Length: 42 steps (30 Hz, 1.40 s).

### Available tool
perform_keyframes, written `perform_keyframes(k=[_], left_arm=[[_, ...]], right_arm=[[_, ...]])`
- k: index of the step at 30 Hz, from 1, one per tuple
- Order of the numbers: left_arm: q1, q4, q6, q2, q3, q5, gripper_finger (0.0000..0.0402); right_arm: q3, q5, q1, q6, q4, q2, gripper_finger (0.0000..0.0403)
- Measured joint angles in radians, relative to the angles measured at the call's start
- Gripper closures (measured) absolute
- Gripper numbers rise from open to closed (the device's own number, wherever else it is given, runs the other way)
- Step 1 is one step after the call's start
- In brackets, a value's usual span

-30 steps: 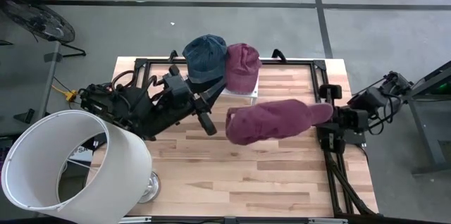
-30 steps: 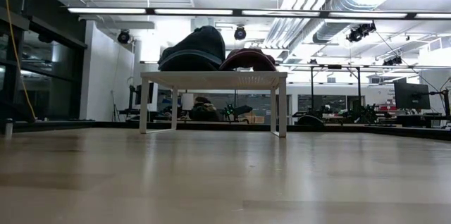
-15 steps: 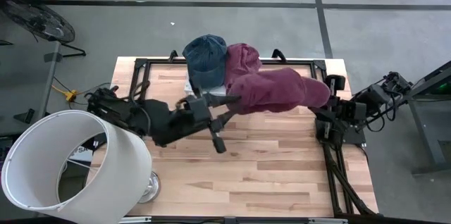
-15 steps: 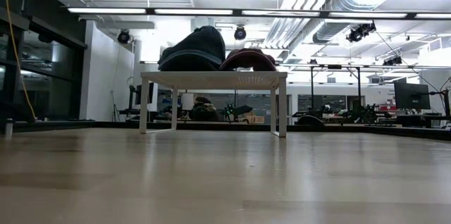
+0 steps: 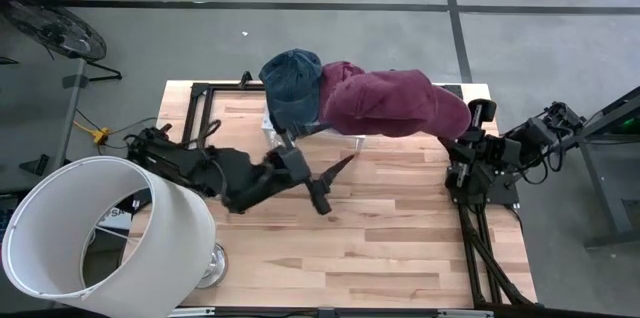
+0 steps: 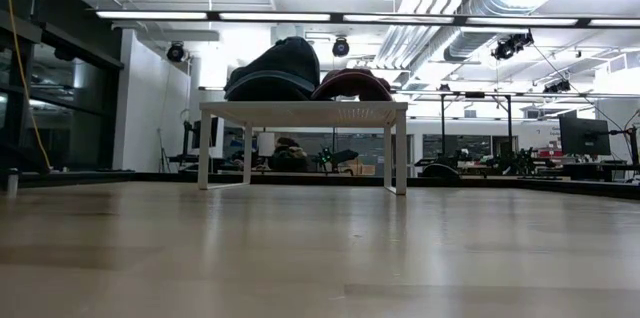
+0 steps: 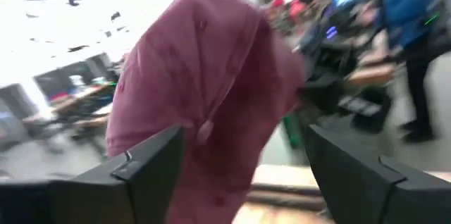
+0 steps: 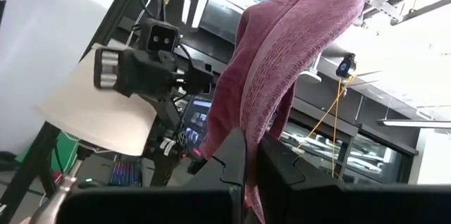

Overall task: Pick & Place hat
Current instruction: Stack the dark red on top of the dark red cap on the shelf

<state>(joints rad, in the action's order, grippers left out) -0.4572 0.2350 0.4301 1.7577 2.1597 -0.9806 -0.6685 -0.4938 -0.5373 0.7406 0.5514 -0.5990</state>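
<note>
Moved sideways since before, maroon cap (image 5: 385, 104) hangs upper right, pinched in my right jaws (image 5: 462, 140); left jaws (image 5: 333, 186) gape empty

Two dark, jointed arms trailing black cables, each end effector (image 5: 334, 180) with two flat black fingers (image 7: 148, 164).

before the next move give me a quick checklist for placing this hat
1. Right tool shut on the maroon hat: ok.
2. Left tool open and clear of the hat: ok, fingers spread, nothing between them.
3. Hat carried above the white stand: ok in the high view.
4. Blue hat and second maroon hat sit settled on the stand: ok.
5. Free spot left on the stand for this hat: cannot tell, the held hat covers it.
</note>
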Motion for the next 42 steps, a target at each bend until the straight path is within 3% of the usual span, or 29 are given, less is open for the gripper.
perform_keyframes(k=[13, 18, 33, 42], left_arm=[[0.091, -0.144, 0.120, 0.119, -0.002, -0.163, 0.0103], [0.097, -0.192, 0.213, 0.122, -0.001, -0.234, 0.0103], [0.131, -0.232, 0.220, 0.123, -0.001, -0.165, 0.0103], [0.132, -0.235, 0.195, 0.123, -0.001, 0.010, 0.0103]], right_arm=[[0.000, -0.043, 0.000, -0.004, 0.000, -0.018, 0.0395], [0.000, 0.007, 0.000, -0.041, -0.001, -0.018, 0.0395], [0.000, 0.125, 0.000, -0.165, -0.087, -0.018, 0.0395], [0.000, 0.269, 0.000, -0.262, -0.103, -0.017, 0.0395]])
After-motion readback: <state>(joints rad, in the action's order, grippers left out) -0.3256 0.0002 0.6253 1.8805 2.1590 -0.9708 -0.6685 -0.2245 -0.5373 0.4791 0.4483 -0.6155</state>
